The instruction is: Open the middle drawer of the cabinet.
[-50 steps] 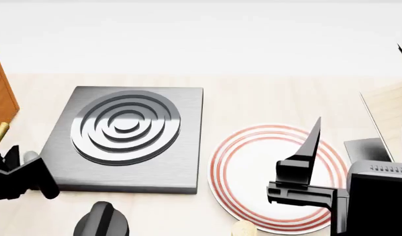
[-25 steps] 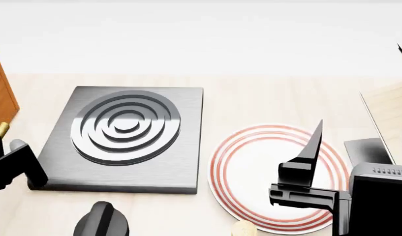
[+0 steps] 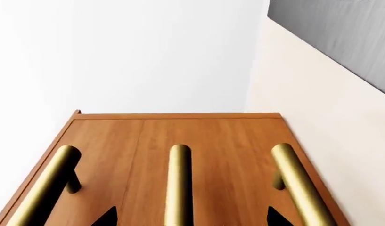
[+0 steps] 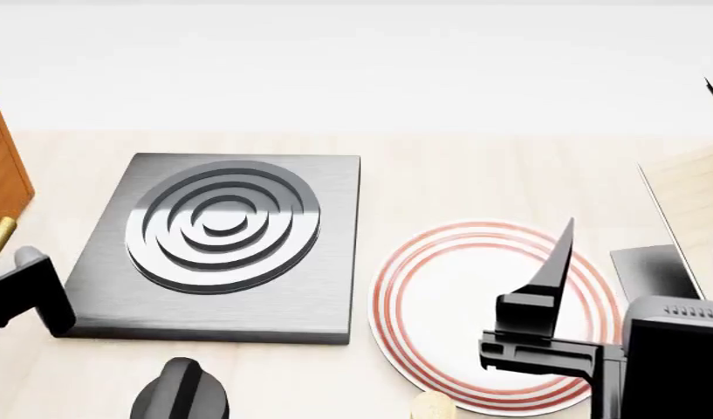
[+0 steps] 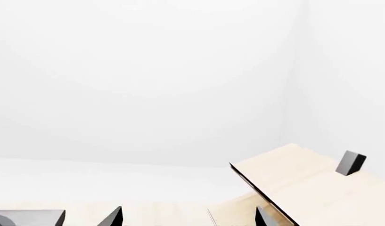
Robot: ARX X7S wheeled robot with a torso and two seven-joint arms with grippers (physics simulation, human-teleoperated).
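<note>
Three brass bar handles run side by side down the orange-brown front of the cabinet (image 3: pixel 179 136) in the left wrist view, and the one in the centre, on the middle drawer (image 3: pixel 178 183), passes between the two dark fingertips of the left gripper (image 3: pixel 189 217), which stand spread to either side of it without touching it, so those jaws are apart and hold nothing. No gap shows between the drawer fronts from this angle, and I cannot tell whether any drawer is pulled out. In the head view the cabinet (image 4: pixel 1 170) is only a sliver of wood at the far left edge, with a bit of brass just below it and the black left gripper (image 4: pixel 24 292) beside that, at the near left corner of the black hob (image 4: pixel 222 249). The hob lies flat on the pale table (image 4: pixel 473 170), its concentric rings facing up. To its right, just apart from it, lies a white plate (image 4: pixel 449 288) with red rings round the rim. Above the plate's right side hangs the right gripper (image 4: pixel 635 262), its dark fingers pointing upward and spread wide with nothing between them. At the far right edge stands a pale light-wood box (image 4: pixel 696 205), also seen in the right wrist view (image 5: pixel 299 176).
</note>
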